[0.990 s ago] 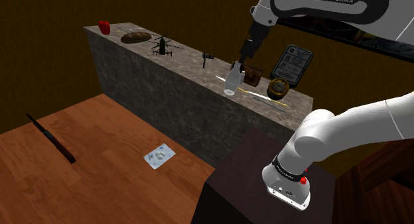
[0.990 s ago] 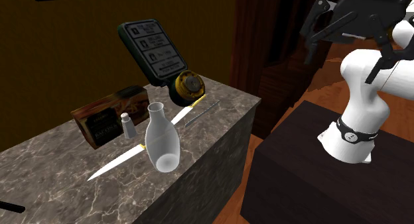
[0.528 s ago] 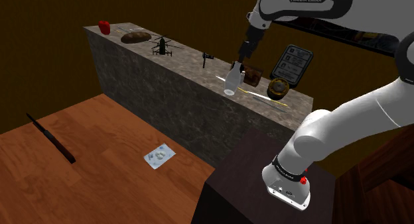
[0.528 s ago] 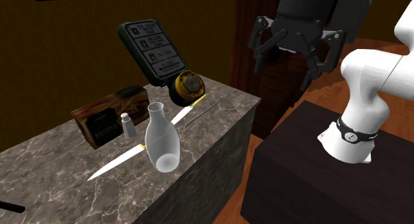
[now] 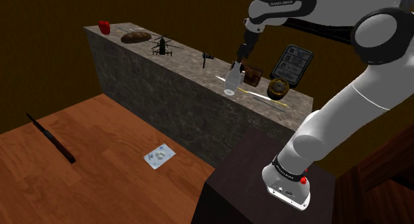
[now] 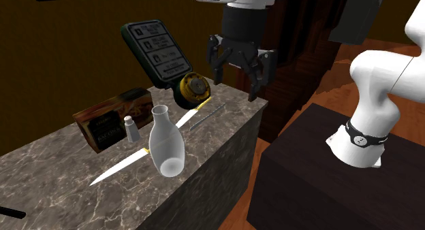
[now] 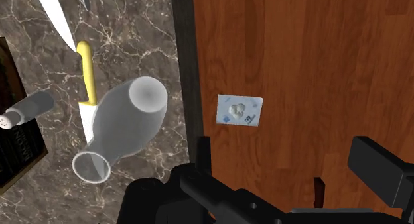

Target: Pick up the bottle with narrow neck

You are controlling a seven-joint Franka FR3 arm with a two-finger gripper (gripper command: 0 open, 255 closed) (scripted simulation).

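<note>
Second exterior view shows tool's (image 6: 235, 86) jaws apart.

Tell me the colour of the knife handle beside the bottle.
Yellow; the knife handle shows best in the wrist view, beside the pale bottle.

Knife (image 6: 122, 165), brown box (image 6: 102, 123), marble counter (image 6: 61, 191)
</note>
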